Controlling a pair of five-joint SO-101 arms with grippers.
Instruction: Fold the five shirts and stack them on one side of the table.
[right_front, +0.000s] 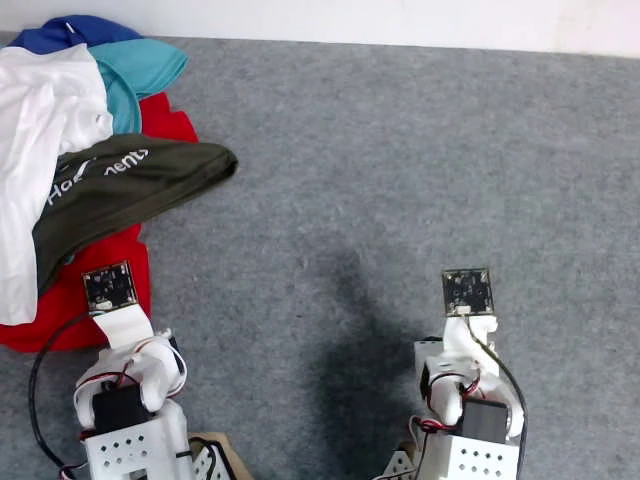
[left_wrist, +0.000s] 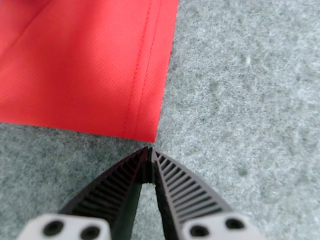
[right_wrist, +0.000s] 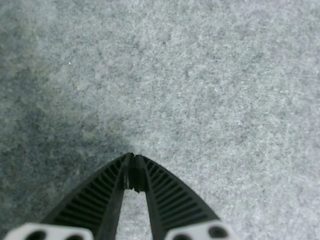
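At the desk's (right_front: 400, 150) far left, what appear to be five shirts (right_front: 60, 110) lie heaped and unfolded, a dark shirt (right_front: 120, 190) draped across the red shirt (left_wrist: 85, 65). Left pincer (left_wrist: 150, 150), closed and empty, just beside the red shirt's corner; right pincer (right_wrist: 132, 156), closed, over the grey desk.

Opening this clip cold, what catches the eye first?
A loose heap of shirts fills the grey table's far left, a dark olive shirt draped over a red shirt. The left gripper sits shut by the red shirt's corner, the right gripper shut over bare table.
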